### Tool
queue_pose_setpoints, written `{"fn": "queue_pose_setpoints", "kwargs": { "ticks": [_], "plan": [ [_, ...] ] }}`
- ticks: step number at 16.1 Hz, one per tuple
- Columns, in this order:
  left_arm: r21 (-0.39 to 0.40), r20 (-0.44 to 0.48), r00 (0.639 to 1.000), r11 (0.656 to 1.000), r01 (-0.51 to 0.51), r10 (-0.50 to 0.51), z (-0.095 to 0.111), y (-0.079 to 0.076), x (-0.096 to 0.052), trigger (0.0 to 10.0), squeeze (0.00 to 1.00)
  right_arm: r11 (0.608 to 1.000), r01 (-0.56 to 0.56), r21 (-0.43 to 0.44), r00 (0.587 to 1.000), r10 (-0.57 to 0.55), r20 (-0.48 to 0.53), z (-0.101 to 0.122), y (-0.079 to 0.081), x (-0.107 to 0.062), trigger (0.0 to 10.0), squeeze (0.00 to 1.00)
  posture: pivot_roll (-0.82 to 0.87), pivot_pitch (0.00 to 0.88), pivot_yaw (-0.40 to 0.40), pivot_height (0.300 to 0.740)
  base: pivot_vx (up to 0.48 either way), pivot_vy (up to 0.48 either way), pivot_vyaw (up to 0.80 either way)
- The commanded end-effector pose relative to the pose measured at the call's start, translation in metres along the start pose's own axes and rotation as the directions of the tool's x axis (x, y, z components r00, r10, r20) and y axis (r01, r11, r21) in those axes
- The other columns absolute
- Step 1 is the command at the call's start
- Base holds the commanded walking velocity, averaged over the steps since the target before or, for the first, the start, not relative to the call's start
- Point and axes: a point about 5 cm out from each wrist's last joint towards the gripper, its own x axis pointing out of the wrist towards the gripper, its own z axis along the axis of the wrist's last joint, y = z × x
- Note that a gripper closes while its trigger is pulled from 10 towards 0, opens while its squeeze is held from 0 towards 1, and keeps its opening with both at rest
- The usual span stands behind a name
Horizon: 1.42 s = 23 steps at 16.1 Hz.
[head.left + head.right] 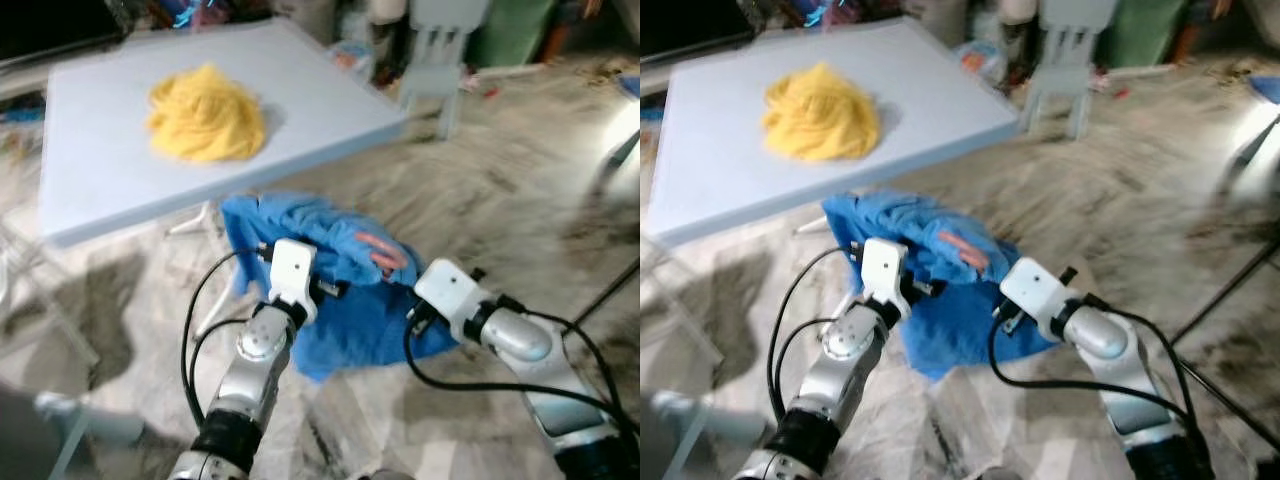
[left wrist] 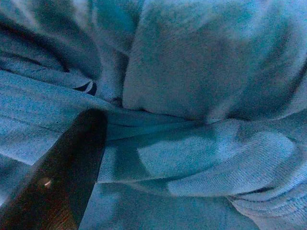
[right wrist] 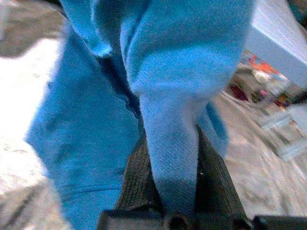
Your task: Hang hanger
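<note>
Blue garment [image 1: 340, 290]: hanging beside the white table [image 1: 100, 180]; right gripper [image 3: 172, 167] pinching a fold for carrying; left gripper [image 1: 335, 290] buried in cloth, closure impossible to tell.

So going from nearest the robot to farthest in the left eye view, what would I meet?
The two arms with their pincers, left and right, holding up the blue garment → the pale blue table → the yellow cloth heap on it.

Lived-in home room, marble-patterned floor [image 1: 480, 190], light blue folding table [image 1: 110, 190], cluttered belongings [image 1: 350, 55] along the far edge
</note>
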Motion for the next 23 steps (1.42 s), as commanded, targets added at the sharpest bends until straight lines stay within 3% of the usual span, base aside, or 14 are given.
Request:
{"fn": "queue_pose_setpoints", "kwargs": {
  "ticks": [1,5,11,12,14,15,19,23],
  "plan": [
    [0.005,-0.057,0.998,1.0,-0.03,0.03,-0.011,0.002,-0.003,10.0,0.0,0.999,-0.036,-0.029,0.99,0.039,0.134,0.024,0.003,0.001,10.0,0.0,-0.13,0.081,0.052,0.74,0.0,0.0,0.8],
    [0.04,-0.082,0.992,0.995,-0.095,0.098,-0.013,0.008,-0.002,10.0,0.0,0.999,-0.042,-0.028,0.989,0.046,0.141,0.025,0.004,0.002,10.0,0.0,-0.13,0.081,0.052,0.74,0.0,0.0,0.8],
    [0.108,-0.07,0.987,0.985,-0.137,0.145,-0.011,0.013,-0.001,10.0,0.0,1.0,-0.022,-0.015,0.988,0.024,0.156,0.026,0.002,0.002,10.0,0.0,-0.12,0.085,0.057,0.74,0.0,0.0,0.0],
    [0.149,-0.072,0.993,0.985,-0.085,0.097,-0.01,0.012,-0.002,10.0,0.0,0.999,0.045,-0.009,0.988,-0.043,0.146,0.024,-0.004,0.003,10.0,0.0,-0.12,0.089,0.058,0.74,0.0,0.0,0.0],
    [0.157,-0.068,0.994,0.985,-0.072,0.083,-0.009,0.013,-0.003,10.0,0.0,0.993,0.112,0.02,0.985,-0.114,0.131,0.02,-0.009,0.005,10.0,0.0,-0.12,0.089,0.058,0.74,0.0,0.0,0.0],
    [0.151,-0.054,0.992,0.983,-0.104,0.113,-0.01,0.022,-0.009,10.0,0.0,0.985,0.161,0.061,0.978,-0.167,0.123,0.014,-0.007,0.008,10.0,0.0,-0.08,0.098,0.08,0.74,0.0,0.0,0.0],
    [0.192,-0.067,0.987,0.973,-0.129,0.144,-0.014,0.038,-0.025,10.0,0.0,0.98,0.194,0.05,0.973,-0.198,0.118,0.008,-0.005,0.017,10.0,0.0,-0.02,0.072,0.103,0.74,0.0,0.0,0.0],
    [0.186,-0.04,0.982,0.967,-0.174,0.185,-0.009,0.042,-0.02,10.0,0.0,0.983,0.186,0.007,0.972,-0.185,0.144,0.014,-0.012,0.021,10.0,0.0,-0.03,0.062,0.059,0.74,0.0,0.0,0.0]
  ]
}}
